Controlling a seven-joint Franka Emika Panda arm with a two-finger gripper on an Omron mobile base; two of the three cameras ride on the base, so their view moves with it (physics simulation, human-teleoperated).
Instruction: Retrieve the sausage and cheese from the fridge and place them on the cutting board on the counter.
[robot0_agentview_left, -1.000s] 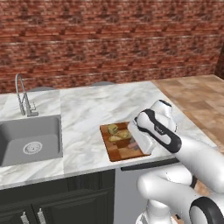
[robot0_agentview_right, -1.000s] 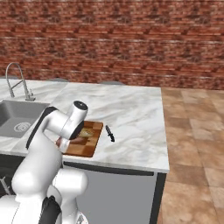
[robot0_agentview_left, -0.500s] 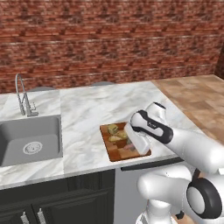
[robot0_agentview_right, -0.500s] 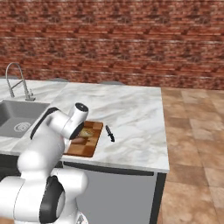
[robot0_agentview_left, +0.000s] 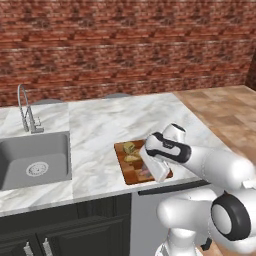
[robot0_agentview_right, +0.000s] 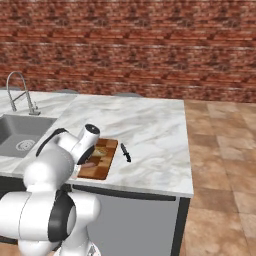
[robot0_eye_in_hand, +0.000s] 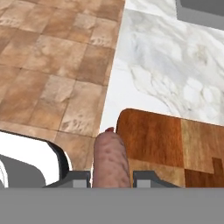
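A reddish-brown sausage (robot0_eye_in_hand: 110, 158) is clamped between the two dark fingertips of my gripper (robot0_eye_in_hand: 111, 178), which is shut on it. It hangs low over the near corner of the brown wooden cutting board (robot0_eye_in_hand: 175, 142); whether it touches the wood I cannot tell. The board (robot0_agentview_left: 131, 172) lies on the white marble counter (robot0_agentview_left: 95, 130), and from the other side the sausage (robot0_agentview_right: 89, 164) shows just under the white hand. The yellow-tan cheese (robot0_agentview_left: 130, 148) rests on the board's far part, also visible as the cheese (robot0_agentview_right: 100, 151). The fridge is out of view.
A black knife (robot0_agentview_right: 125, 152) lies on the marble just right of the board. A steel sink (robot0_agentview_left: 35, 160) with a curved faucet (robot0_agentview_left: 24, 107) is at the left. The counter's right edge drops to a tiled floor (robot0_agentview_right: 220, 150). A brick wall backs the counter.
The hand has come down and slightly left with the sausage, closer to the board's near part. The base, the board and the cheese have stayed put.
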